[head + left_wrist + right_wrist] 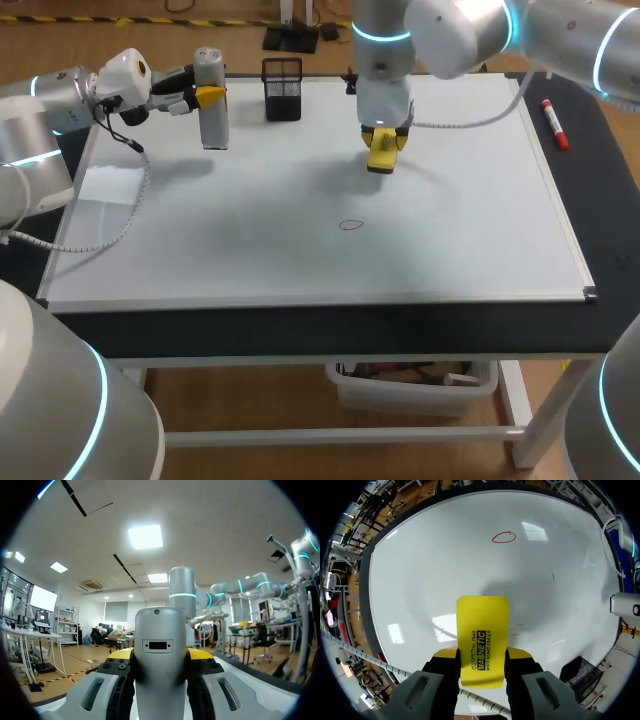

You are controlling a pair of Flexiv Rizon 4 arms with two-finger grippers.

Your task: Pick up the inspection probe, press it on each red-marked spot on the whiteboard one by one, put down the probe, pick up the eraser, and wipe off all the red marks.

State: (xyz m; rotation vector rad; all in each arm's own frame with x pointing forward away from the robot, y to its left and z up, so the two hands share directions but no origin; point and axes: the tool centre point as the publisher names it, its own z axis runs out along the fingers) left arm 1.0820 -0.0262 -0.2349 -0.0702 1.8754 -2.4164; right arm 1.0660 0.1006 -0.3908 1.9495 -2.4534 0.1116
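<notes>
Whiteboard (250,260): white, framed, lying flat on the dark table (300,330) and covering most of it, with its near edge towards the camera. Red mark (351,225): one small hand-drawn oval on the board, a little right of the middle and well apart from everything else; in the right wrist view the same oval (503,537) lies ahead of the eraser, with bare board between them. Eraser (383,156): yellow block with black print, pinched from two sides by the fingers of the right gripper (385,148), which points down over the far middle of the board; whether its face touches the surface cannot be told. Marker (555,124): red and white pen lying on the dark table just beside the board's right edge. Inspection probe (213,125): grey cylinder, upright, at the board's far left corner, clamped between the fingers of the left gripper (207,97), which comes in sideways from the left. Mesh holder (283,88): black wire cup standing at the board's far edge, near the probe.
</notes>
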